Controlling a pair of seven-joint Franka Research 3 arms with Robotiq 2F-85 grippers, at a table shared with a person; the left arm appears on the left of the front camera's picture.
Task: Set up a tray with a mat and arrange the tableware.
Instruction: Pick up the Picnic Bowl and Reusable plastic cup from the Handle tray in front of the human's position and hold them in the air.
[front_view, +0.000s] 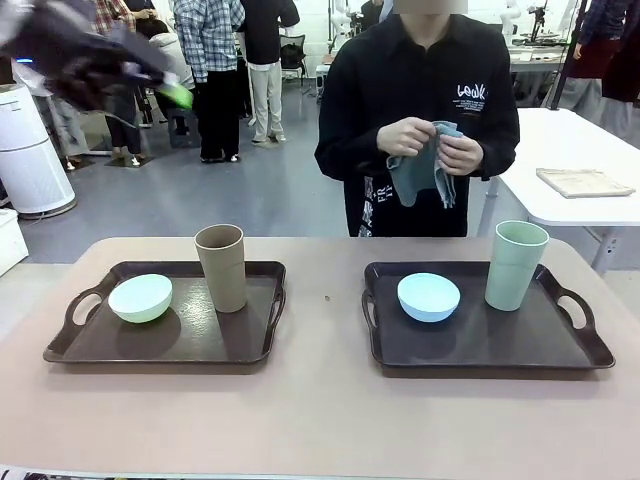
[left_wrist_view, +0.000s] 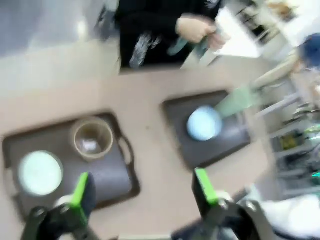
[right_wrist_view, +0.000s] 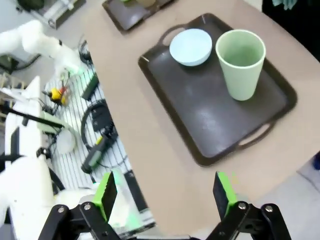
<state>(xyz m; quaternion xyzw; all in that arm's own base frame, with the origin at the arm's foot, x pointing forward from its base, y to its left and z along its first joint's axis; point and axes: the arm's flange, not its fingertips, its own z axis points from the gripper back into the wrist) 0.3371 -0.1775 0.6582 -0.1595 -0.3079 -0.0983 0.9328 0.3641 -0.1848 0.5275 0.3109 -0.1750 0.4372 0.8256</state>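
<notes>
Two dark brown trays lie side by side on the tan table. The left tray (front_view: 190, 335) (left_wrist_view: 112, 170) carries a pale green bowl (front_view: 140, 297) (left_wrist_view: 40, 172) and a brown cup (front_view: 221, 266) (left_wrist_view: 91, 137). On the right tray (front_view: 480, 335) (right_wrist_view: 210, 115) stand a light blue bowl (front_view: 428, 296) (right_wrist_view: 190, 46) and a pale green cup (front_view: 516, 264) (right_wrist_view: 241, 62). At the far side a person holds a grey-blue mat (front_view: 425, 165) (left_wrist_view: 190, 45) in both hands. My left gripper (front_view: 170, 90) (left_wrist_view: 140, 192) is blurred, high above the left tray, open and empty. My right gripper (right_wrist_view: 165, 192) hovers open beyond the table's edge near the right tray.
A white side table (front_view: 570, 140) with a flat beige item (front_view: 585, 182) stands at the back right. A white appliance (front_view: 30, 150) is at the far left. Several people stand behind. Cables and a rack (right_wrist_view: 95, 130) lie below the table's edge.
</notes>
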